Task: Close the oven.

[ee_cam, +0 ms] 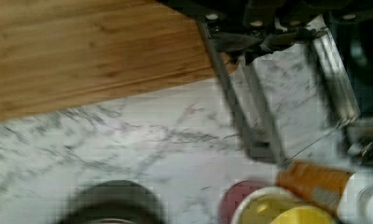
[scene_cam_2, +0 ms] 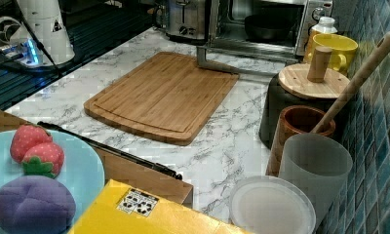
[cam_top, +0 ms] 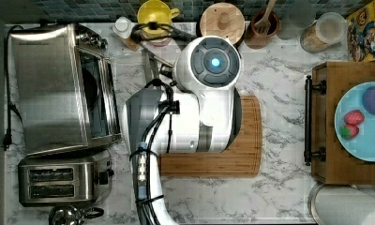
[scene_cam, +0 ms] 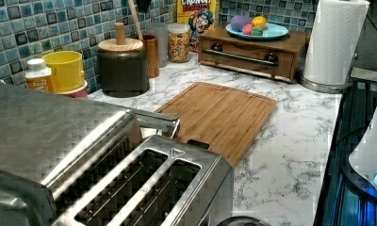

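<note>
The steel oven (cam_top: 54, 89) stands at the top view's left, and in the right view the oven (scene_cam_2: 261, 24) is at the back with a dark pan inside. Its glass door (scene_cam_2: 246, 48) hangs open, lying nearly flat over the marble counter, with the bar handle (scene_cam_2: 220, 66) at its outer edge by the cutting board. That handle (scene_cam: 158, 121) juts out past the oven in the left view. My arm (cam_top: 209, 93) reaches over the door from above and covers most of it. My gripper (ee_cam: 261, 44) sits high above the door's glass (ee_cam: 292, 93), toward the handle (ee_cam: 236, 107).
A bamboo cutting board (cam_top: 242, 159) lies beside the open door. A two-slot toaster (cam_top: 59, 180) stands next to the oven. A yellow cup (cam_top: 155, 14), a small bottle (cam_top: 123, 27) and a wood-lidded canister (cam_top: 222, 21) line the tiled wall. A wooden drawer box (cam_top: 326, 140) carries a plate (cam_top: 349, 145) of toy fruit.
</note>
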Action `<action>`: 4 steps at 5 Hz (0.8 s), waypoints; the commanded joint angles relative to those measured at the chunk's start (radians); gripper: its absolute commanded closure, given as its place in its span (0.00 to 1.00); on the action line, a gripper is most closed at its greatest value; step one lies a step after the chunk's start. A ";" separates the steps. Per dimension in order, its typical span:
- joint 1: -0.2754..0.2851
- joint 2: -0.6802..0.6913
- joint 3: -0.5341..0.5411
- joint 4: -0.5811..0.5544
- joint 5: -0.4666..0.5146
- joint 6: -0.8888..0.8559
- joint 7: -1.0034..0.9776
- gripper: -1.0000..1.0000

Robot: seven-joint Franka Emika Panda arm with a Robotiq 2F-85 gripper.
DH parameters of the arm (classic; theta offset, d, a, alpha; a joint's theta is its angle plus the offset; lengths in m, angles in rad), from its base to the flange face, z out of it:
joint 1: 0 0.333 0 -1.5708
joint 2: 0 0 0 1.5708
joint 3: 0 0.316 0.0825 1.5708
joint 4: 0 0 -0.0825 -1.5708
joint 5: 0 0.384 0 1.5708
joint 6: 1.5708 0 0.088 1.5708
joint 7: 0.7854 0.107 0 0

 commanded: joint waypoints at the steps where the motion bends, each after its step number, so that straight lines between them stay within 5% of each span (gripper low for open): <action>1: -0.112 0.053 -0.033 -0.111 0.371 -0.002 -0.653 1.00; 2: -0.116 0.119 -0.039 -0.061 0.450 -0.036 -0.758 1.00; 4: -0.070 0.228 0.007 0.000 0.421 0.017 -0.775 1.00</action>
